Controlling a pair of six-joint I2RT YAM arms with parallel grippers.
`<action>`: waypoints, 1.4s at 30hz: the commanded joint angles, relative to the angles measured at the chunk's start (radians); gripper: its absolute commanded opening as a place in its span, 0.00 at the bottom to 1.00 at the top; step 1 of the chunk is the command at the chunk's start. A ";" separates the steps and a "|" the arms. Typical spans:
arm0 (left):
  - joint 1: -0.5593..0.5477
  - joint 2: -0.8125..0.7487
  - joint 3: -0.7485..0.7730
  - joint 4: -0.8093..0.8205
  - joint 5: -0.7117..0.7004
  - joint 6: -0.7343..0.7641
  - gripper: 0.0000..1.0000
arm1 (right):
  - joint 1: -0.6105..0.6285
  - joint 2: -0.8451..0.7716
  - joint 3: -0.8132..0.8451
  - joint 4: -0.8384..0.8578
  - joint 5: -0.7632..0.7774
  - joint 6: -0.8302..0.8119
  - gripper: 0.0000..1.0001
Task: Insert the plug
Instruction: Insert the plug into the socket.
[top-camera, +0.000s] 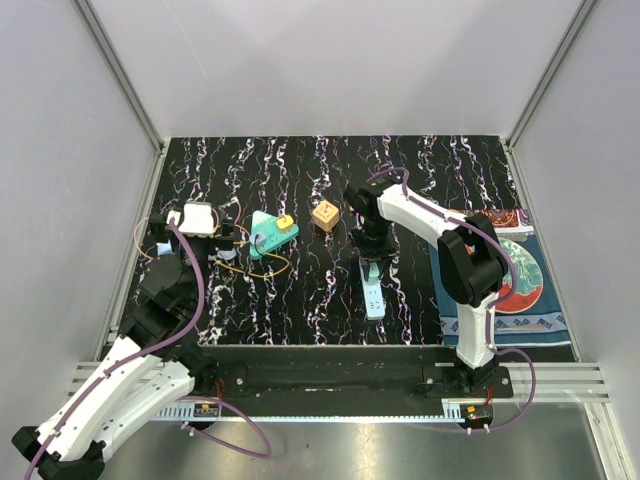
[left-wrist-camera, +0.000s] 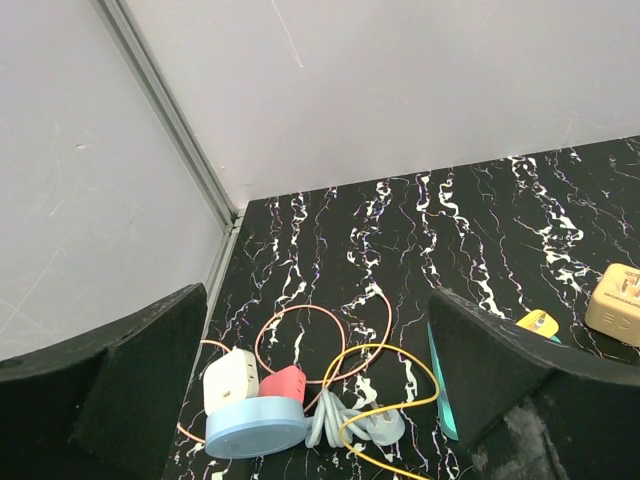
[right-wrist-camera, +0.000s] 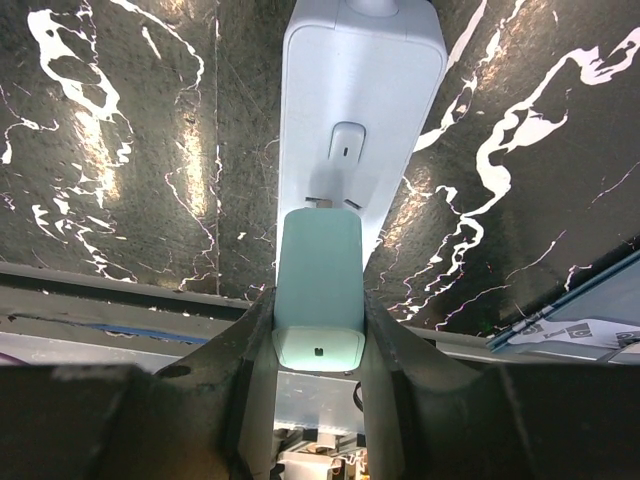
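we judge the stiff, light mint-green plastic plug (right-wrist-camera: 318, 270) slippery (prongs at the white power strip (right-wrist-camera: 360, 90)); right gripper (right-wrist-camera: 318, 335) pinches its sides, left gripper (left-wrist-camera: 320, 390) gapes wide

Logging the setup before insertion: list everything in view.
power strip: one, white, centre
plug: one, mint, at the power strip
cube adapter: one, tan, far centre
triangular block: one, teal, left of cube adapter
small plug: one, yellow, on triangular block
white adapter: one, white, far left
cables: several, yellow and pink, far left
patterned cloth: one, blue and red, right edge
left pincer: one, black, open, far left
right pincer: one, black, shut on plug
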 joint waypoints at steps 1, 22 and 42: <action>0.006 -0.003 0.000 0.047 -0.006 0.010 0.99 | -0.005 -0.022 0.016 0.020 0.002 0.011 0.00; 0.013 0.003 0.000 0.044 0.006 0.006 0.99 | -0.007 0.007 -0.055 0.024 -0.009 0.017 0.00; 0.026 0.003 0.001 0.040 0.018 -0.003 0.99 | 0.034 0.064 -0.090 0.075 0.150 0.074 0.00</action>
